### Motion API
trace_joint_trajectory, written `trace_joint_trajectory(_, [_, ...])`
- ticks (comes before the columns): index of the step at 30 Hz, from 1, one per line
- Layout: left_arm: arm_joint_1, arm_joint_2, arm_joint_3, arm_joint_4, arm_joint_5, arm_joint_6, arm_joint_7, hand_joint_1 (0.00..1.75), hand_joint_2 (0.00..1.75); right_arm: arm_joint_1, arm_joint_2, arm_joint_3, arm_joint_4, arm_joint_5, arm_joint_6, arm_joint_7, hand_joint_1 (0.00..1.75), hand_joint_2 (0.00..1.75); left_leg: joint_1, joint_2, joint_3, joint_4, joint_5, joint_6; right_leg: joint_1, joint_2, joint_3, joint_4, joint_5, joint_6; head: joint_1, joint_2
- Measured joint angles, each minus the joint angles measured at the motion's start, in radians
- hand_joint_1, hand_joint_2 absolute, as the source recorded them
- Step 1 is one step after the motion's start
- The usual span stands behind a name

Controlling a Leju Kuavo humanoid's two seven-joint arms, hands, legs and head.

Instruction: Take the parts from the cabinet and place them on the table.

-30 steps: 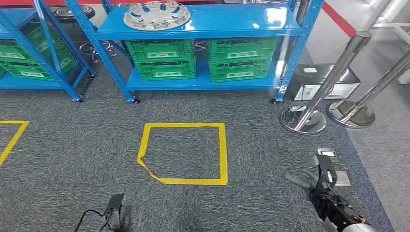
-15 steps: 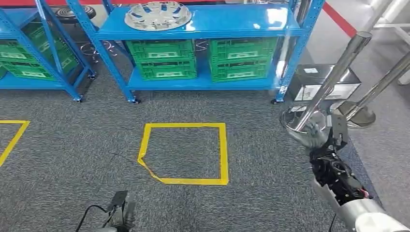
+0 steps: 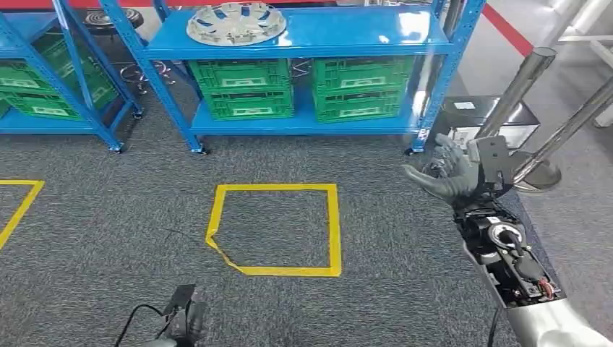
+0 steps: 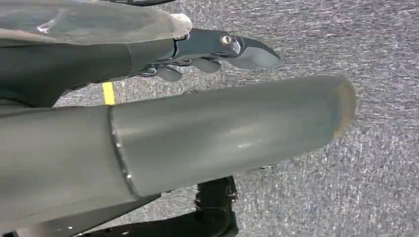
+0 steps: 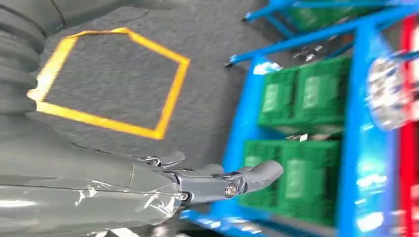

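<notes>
A silver hubcap [image 3: 235, 22] lies flat on the upper level of the blue shelf rack [image 3: 347, 32]; in the right wrist view the hubcap [image 5: 390, 91] is a blurred pale disc. My right hand [image 3: 448, 176] is raised off the rack's right front corner, well to the right of and below the hubcap, fingers spread and holding nothing. The right wrist view has its fingers [image 5: 222, 180] stretched out toward the rack. My left hand [image 3: 184, 322] hangs low over the carpet, and its fingers [image 4: 217, 47] are extended and empty.
Green crates [image 3: 296, 88] fill the rack's lower level. A second blue rack [image 3: 50, 79] stands at the left. A yellow tape square [image 3: 278, 228] marks the carpet. Chrome barrier posts [image 3: 506, 108] and a grey box [image 3: 463, 119] crowd the right, close to my right hand.
My right arm has swung up from near the floor and forward, the hand now level with the rack's lower shelf. The left hand has barely moved.
</notes>
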Motion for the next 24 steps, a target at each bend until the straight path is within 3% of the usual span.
trace_joint_trajectory(11, [0.000, 0.000, -0.016, 0.000, 0.018, 0.003, 0.006, 0.00, 0.00, 0.090, 0.022, 0.106, -0.173, -0.015, 0.104, -0.021, 0.00, 1.75, 0.000, 0.000, -0.001, 0.000, 0.000, 0.000, 0.000, 0.000, 0.000, -0.001, 0.000, 0.000, 0.002, 0.000])
trace_joint_trajectory(24, [0.006, 0.000, -0.023, 0.000, 0.025, 0.009, 0.006, 0.00, 0.00, 0.157, 0.037, 0.161, -0.184, -0.059, 0.134, -0.044, 0.00, 1.75, 0.000, -0.001, -0.002, 0.000, 0.000, 0.000, 0.000, -0.001, 0.000, -0.002, 0.000, 0.000, 0.002, 0.000])
